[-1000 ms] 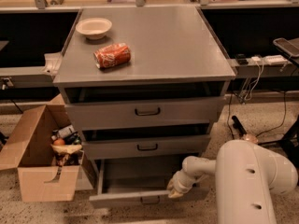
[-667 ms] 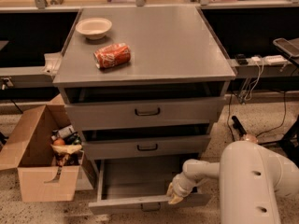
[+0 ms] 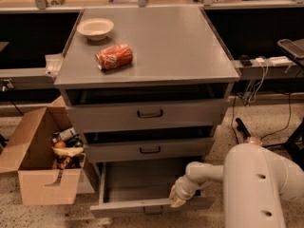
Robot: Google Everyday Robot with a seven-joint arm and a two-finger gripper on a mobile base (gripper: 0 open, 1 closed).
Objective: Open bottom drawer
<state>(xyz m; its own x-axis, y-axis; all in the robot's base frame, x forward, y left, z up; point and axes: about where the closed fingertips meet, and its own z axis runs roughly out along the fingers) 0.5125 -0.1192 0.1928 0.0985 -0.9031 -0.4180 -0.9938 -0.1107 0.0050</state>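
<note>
The bottom drawer (image 3: 137, 207) of the grey metal cabinet is pulled out, and its wide flat grey interior (image 3: 137, 182) shows. Its small dark loop handle (image 3: 153, 210) sits at the middle of the narrow front panel. My gripper (image 3: 177, 197) is at the top edge of that front panel, right of the handle, at the end of my white arm (image 3: 209, 171). The two drawers above, the top one (image 3: 149, 114) and the middle one (image 3: 149, 150), stand slightly out.
A white bowl (image 3: 95, 28) and a red can lying on its side (image 3: 114, 57) rest on the cabinet top. An open cardboard box (image 3: 42, 160) with rubbish stands on the floor to the left. Cables (image 3: 266, 99) hang at the right.
The bottom drawer has slid further out toward me, and my gripper has moved with its front panel, lower in the view.
</note>
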